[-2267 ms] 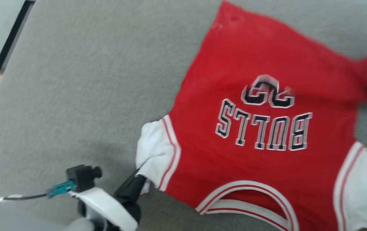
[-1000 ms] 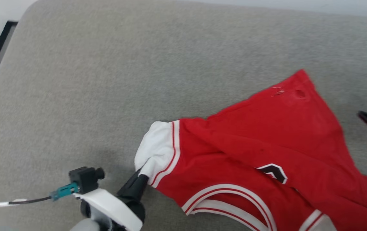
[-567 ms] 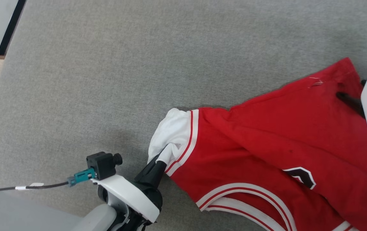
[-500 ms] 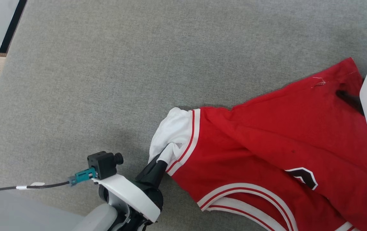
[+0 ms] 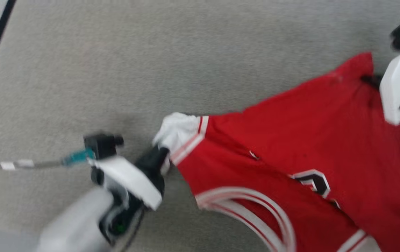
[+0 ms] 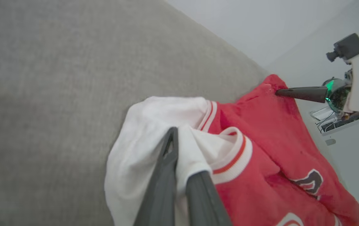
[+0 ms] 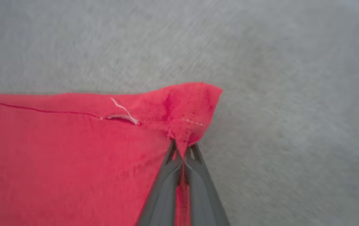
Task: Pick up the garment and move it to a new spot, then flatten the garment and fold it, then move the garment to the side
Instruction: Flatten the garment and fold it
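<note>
Red garment (image 5: 291,147) lay on grey upholstery (image 5: 98,70); left gripper (image 5: 161,155) clamped its white sleeve (image 6: 141,125), right gripper (image 7: 182,147) pinched a hem corner (image 7: 198,97). That thin pinch could slip under tension.

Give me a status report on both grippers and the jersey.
Left gripper shut on white sleeve. Right gripper shut on red hem corner. Garment spread between them on grey cushion, creased. No obstacle seen.
</note>
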